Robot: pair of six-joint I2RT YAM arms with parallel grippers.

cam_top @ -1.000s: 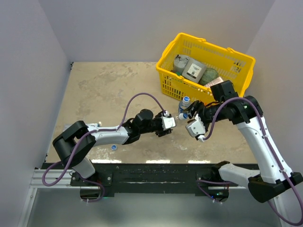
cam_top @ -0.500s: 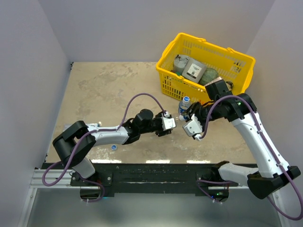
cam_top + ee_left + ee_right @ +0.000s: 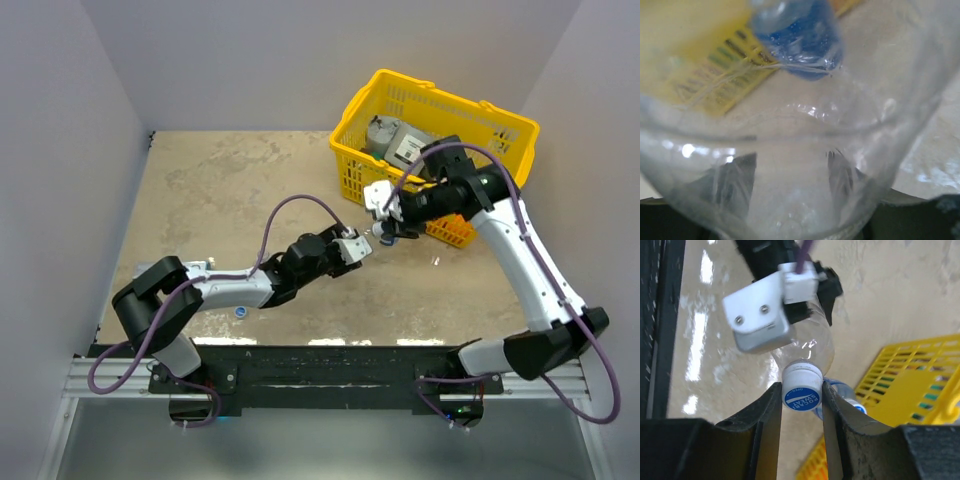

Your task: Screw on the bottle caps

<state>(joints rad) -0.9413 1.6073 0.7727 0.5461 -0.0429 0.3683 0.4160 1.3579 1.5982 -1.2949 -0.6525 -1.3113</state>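
Round blue plastic cap (image 3: 801, 392) atop clear plastic bottle (image 3: 812, 347) neck, coaxial; right pincer (image 3: 800, 386) clamps cap, left pincer (image 3: 353, 247) grips bottle.

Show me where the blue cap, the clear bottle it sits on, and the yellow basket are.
blue cap (image 3: 801, 395), right wrist view, on its printed blue top.
clear bottle (image 3: 812, 347), right wrist view, on its shoulder behind the neck.
yellow basket (image 3: 360, 182), top external view, on its near mesh wall.

Blue-and-white cap (image 3: 801, 392), clear bottle (image 3: 812, 347), yellow basket (image 3: 517, 146).
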